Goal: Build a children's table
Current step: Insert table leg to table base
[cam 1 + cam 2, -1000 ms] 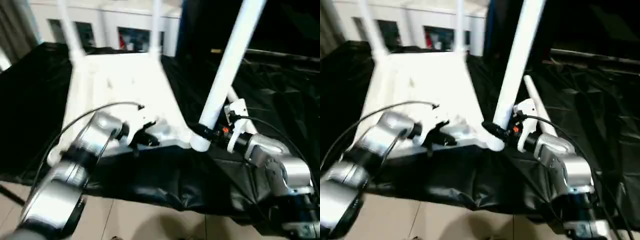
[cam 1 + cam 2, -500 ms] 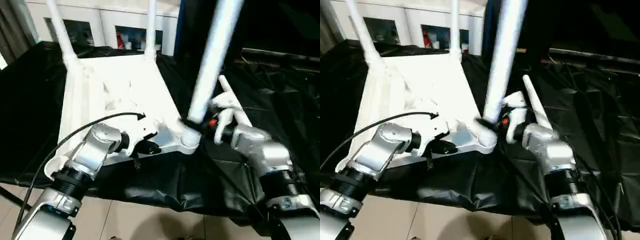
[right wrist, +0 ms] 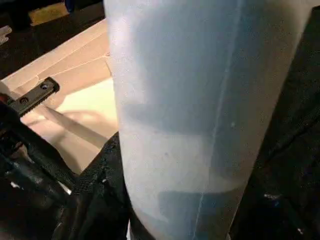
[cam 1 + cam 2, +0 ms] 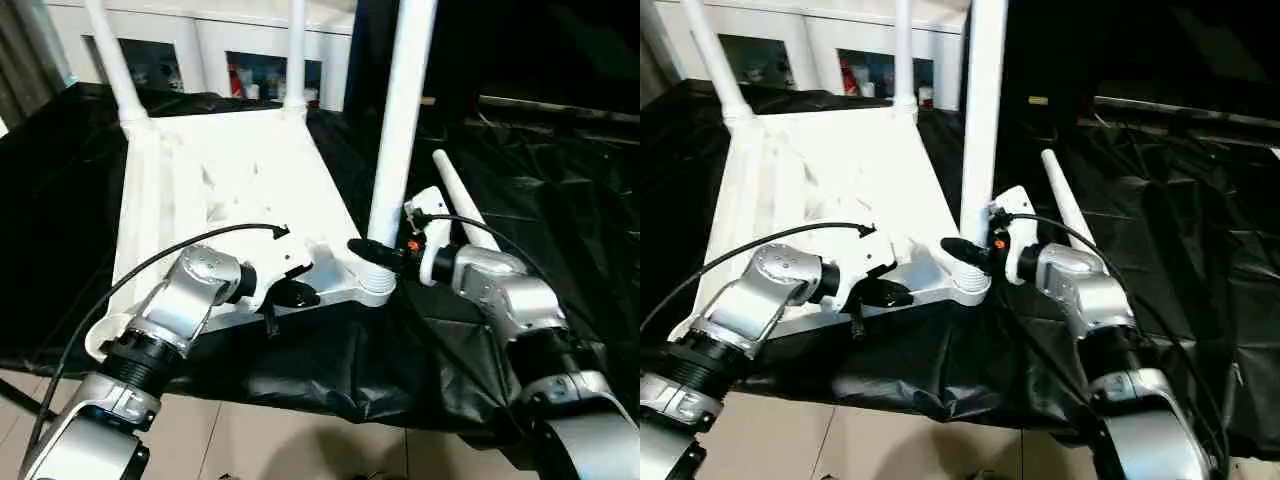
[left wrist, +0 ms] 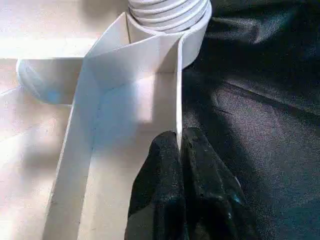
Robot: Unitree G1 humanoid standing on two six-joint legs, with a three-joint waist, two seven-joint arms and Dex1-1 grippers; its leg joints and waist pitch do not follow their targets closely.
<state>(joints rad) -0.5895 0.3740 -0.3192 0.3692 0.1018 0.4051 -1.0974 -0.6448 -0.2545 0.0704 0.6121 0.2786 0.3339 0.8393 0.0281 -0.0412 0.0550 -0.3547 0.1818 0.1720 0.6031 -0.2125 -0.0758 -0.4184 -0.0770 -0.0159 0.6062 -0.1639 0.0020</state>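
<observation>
Tabletop (image 4: pixel 230 190) rim is pinched by left gripper (image 5: pixel 179 150); third leg (image 4: pixel 400 120), clasped by right gripper (image 4: pixel 375 250) at near-right corner socket (image 4: pixel 375 285), may be cross-threaded if tilted.

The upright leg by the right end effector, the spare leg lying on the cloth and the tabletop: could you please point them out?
upright leg (image 4: pixel 398 120), left eye view, mid shaft.
spare leg (image 4: pixel 462 210), left eye view, mid shaft.
tabletop (image 4: pixel 235 170), left eye view, ribbed underside.

Scene is lit from overhead: tabletop (image 4: pixel 230 190) is blown out w/ glare, ribs barely resolved. Black drape on worktop (image 4: pixel 60 200) is seen dim, w/ faint sheen on folds. Highlights are caught on silver forearms. Rear cabinets (image 4: pixel 200 50) are rendered soft. Close leg (image 3: pixel 200 110) is out of focus, shaded bluish; hard shadow is cast by tabletop rim in left wrist view.
</observation>
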